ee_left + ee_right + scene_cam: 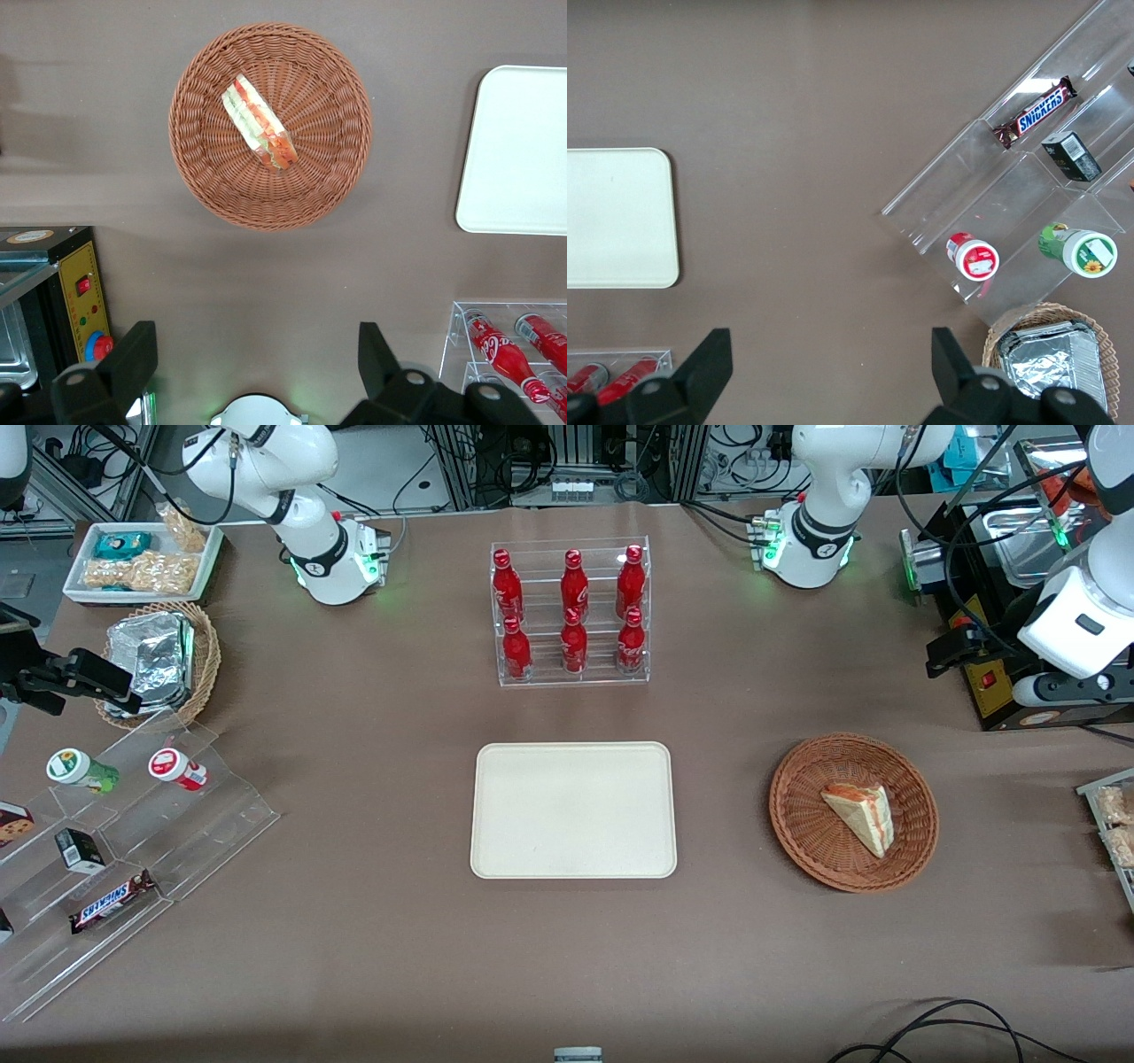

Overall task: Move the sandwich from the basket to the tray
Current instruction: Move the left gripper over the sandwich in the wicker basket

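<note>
The sandwich [861, 815] [257, 124], a pale wedge with red and green layers, lies in the round reddish-brown wicker basket [797, 815] [204, 177] toward the working arm's end of the table. The cream tray [572, 810] [523, 150] [611, 217] lies flat at mid-table with nothing on it. My gripper [257, 347] hangs high above bare tablecloth, farther from the front camera than the basket and apart from it. Its black fingers [140, 350] stand open with nothing between them.
A clear rack of red bottles [571, 615] [518, 345] stands farther back than the tray. A black and yellow appliance [983, 664] [53, 301] sits close beside my gripper. Toward the parked arm's end are an acrylic snack shelf [115, 841], a tan basket of foil packs [159, 660] and a white snack tray [142, 558].
</note>
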Tool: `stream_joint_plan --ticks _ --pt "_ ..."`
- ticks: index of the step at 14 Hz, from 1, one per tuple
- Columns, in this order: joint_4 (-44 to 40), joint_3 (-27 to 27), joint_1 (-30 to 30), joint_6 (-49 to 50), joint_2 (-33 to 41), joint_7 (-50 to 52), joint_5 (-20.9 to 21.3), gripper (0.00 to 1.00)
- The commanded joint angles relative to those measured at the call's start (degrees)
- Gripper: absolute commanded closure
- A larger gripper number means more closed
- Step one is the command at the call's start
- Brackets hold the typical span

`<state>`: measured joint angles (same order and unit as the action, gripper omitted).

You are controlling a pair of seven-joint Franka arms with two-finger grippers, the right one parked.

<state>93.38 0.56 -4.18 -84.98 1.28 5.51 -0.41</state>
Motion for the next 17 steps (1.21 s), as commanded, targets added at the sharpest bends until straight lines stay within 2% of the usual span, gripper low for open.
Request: stream_joint_plan --ticks 1,6,8,12,13,17 --pt "-1.18 0.14 -0.22 0.78 -0.23 0.20 0.50 0.00" --pt "-1.18 0.14 -0.04 0.87 -0.40 0.12 0.93 0.00" --pt "-0.83 0.06 -0.13 0.87 -0.67 0.12 2.86 0.00" --pt "-0.48 -0.03 -0.22 0.17 -6.63 0.37 3.92 0.00" --pt "0.48 -0.03 -0.22 -1.40 -8.21 0.55 4.79 0.00" --pt "13.38 0.05 -0.13 -21.15 -10.77 0.82 5.59 0.00"
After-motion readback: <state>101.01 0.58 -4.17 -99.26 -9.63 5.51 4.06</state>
